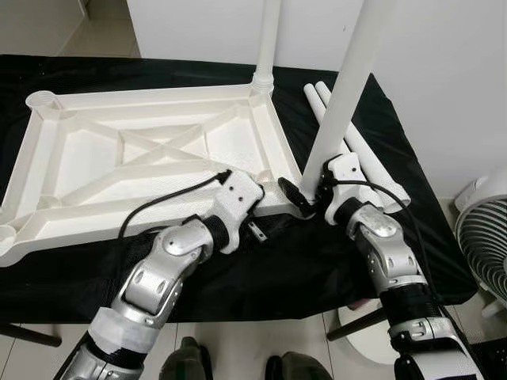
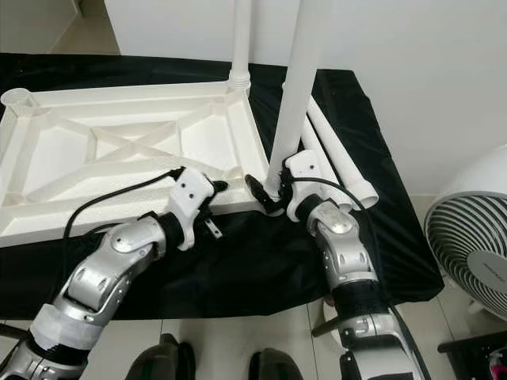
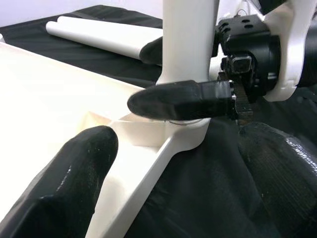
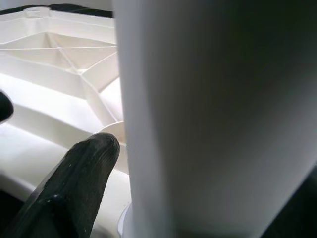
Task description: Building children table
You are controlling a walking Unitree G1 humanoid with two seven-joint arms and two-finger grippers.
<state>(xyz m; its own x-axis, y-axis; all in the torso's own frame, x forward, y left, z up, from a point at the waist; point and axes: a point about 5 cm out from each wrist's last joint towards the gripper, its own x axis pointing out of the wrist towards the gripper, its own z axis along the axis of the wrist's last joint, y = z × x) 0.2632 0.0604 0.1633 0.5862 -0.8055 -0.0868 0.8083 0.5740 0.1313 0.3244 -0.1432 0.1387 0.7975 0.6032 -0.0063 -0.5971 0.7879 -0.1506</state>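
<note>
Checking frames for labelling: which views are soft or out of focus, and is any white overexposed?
Eye views: sharp, evenly lit; tabletop ribs stay readable. Left wrist view: near black finger blurred, right tool crisp. Right wrist view: leg very close, soft and shaded grey; finger blurred.

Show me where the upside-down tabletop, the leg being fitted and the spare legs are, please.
upside-down tabletop [image 1: 119,150]: left eye view, on its ribbed underside.
leg being fitted [image 1: 348,87]: left eye view, middle of its shaft.
spare legs [image 2: 337,154]: right eye view, on one lying tube.
</note>
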